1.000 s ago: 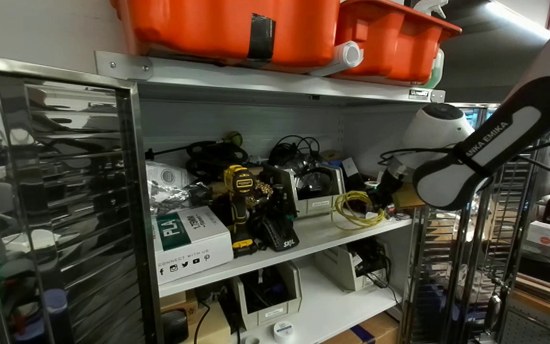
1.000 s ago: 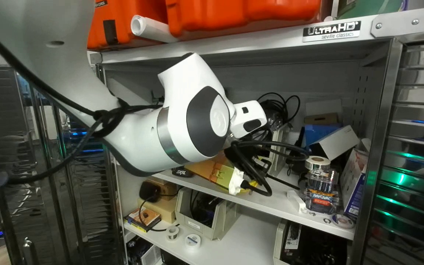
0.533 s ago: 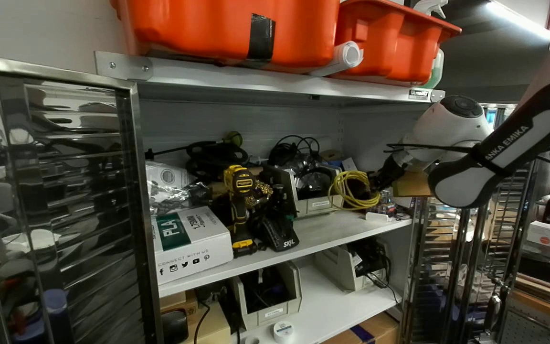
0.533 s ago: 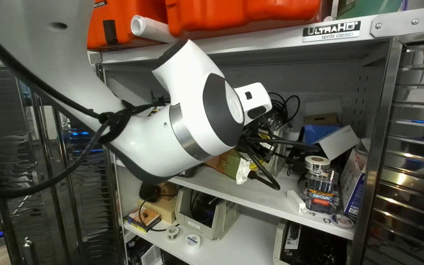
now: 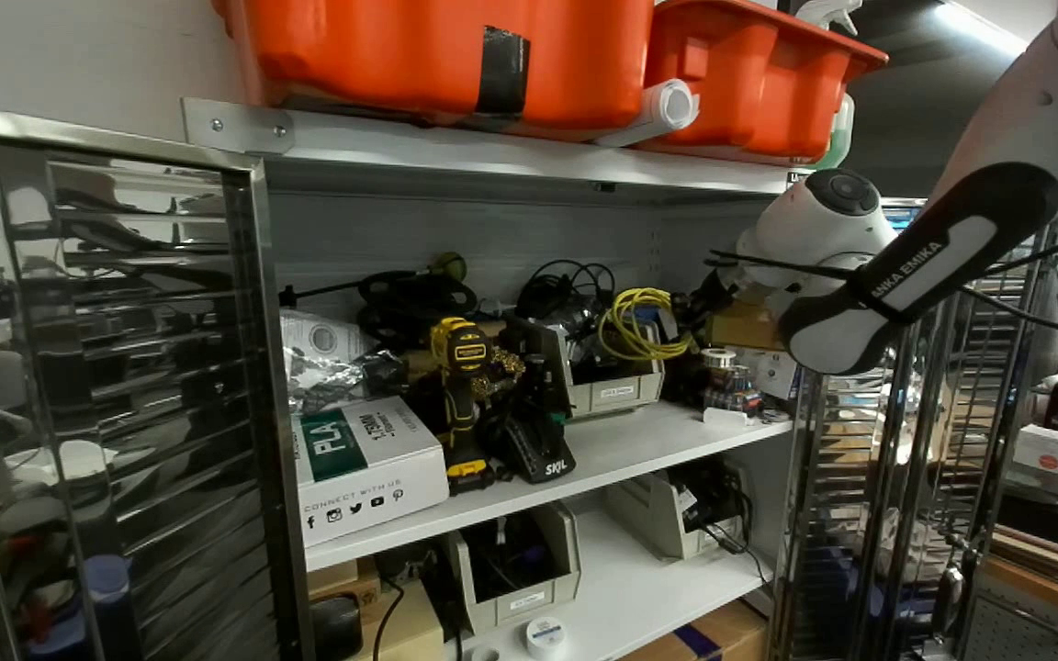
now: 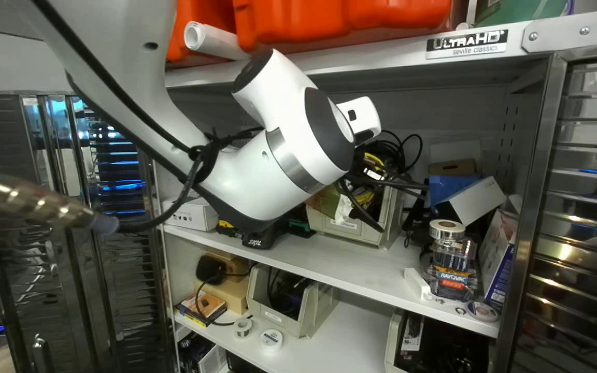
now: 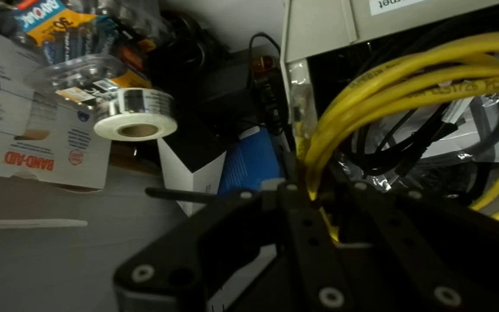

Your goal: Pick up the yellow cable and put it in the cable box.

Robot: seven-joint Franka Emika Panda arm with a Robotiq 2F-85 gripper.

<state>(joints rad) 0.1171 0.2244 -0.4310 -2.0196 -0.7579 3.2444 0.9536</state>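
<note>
The yellow cable (image 5: 644, 299) is a loose coil hanging from my gripper (image 5: 692, 310), above the shelf. In the wrist view the coil (image 7: 345, 113) is pinched between the fingers (image 7: 319, 186), and its loops spread over the bin's opening. The cable box is a beige open bin (image 5: 616, 397) with a white label and black cables inside. Its wall also shows in the wrist view (image 7: 319, 26), the label upside down there. In an exterior view the arm hides much of the gripper and cable (image 6: 365, 197); the bin's front (image 6: 355, 234) shows below them.
The upper shelf (image 5: 648, 439) also bears a yellow drill (image 5: 460, 353), a white PLA box (image 5: 373, 468), battery packs (image 6: 451, 277) and a tape roll (image 7: 137, 125). The top shelf edge (image 5: 529, 158) runs above. Metal doors flank the shelves.
My gripper has lifted the yellow cable off the shelf. It has moved up and toward the bin, so the coil now overlaps the bin's opening in an exterior view.
</note>
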